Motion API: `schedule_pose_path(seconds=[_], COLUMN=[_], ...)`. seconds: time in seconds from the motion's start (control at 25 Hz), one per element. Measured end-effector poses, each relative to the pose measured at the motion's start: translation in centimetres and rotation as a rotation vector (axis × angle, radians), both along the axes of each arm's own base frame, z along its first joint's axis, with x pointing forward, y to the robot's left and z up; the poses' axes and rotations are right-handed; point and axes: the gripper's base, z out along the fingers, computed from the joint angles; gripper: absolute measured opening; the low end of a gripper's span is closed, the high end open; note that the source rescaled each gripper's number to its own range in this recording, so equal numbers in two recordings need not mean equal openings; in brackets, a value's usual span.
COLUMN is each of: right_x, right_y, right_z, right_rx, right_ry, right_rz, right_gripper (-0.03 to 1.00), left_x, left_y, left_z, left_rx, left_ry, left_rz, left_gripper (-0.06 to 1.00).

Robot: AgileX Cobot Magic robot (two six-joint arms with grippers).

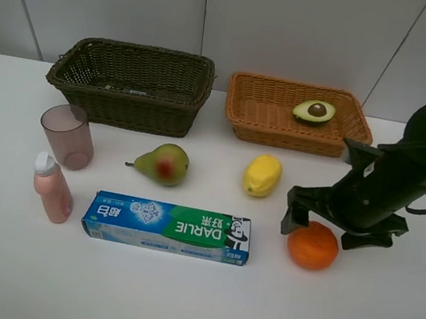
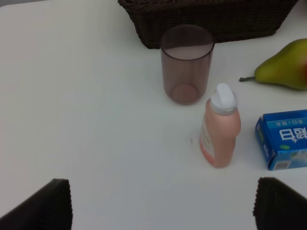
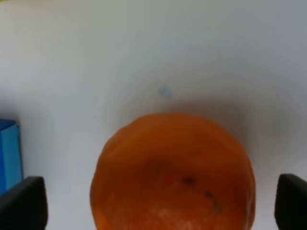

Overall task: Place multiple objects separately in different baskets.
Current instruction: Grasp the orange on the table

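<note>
text: DARLIE | on: toothpaste box (image 1: 167, 227) | also: Chinese characters

We record a white bench (image 1: 176, 298) beneath the right hand (image 3: 156, 206), bearing one small bluish spot (image 3: 164, 92) just ahead of that hand. A pale panelled wall (image 1: 297, 28) stands well beyond it.

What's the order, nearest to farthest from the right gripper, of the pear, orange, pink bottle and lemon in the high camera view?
From the right gripper:
1. orange, just beneath it.
2. lemon, further left.
3. pear, near the middle.
4. pink bottle, far left.
</note>
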Motion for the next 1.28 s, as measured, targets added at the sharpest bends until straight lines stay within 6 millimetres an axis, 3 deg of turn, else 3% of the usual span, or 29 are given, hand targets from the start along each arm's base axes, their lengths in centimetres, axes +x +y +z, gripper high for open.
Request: schedule_pose_path(seconds=[0.52,0.8,1.28], right_x=[0.0,0.2,0.3], right_y=[0.0,0.0,0.1], right_z=[0.0,-1.5,-1.7], right_rx=[-0.002,-0.018,-0.018], right_ry=[0.005,0.034,0.03], right_rz=[0.001,0.007,0.009], right_gripper=[1.0,1.0,1.0], left_x=[0.0,0.0,0.0], left_y=[0.0,0.0,0.0], left_z=[0.0,0.0,0.0], left_rx=[0.0,0.0,0.0], left_ry=[0.0,0.0,0.0], left_rz=[0.0,0.0,0.0], left_gripper=[1.0,1.0,1.0])
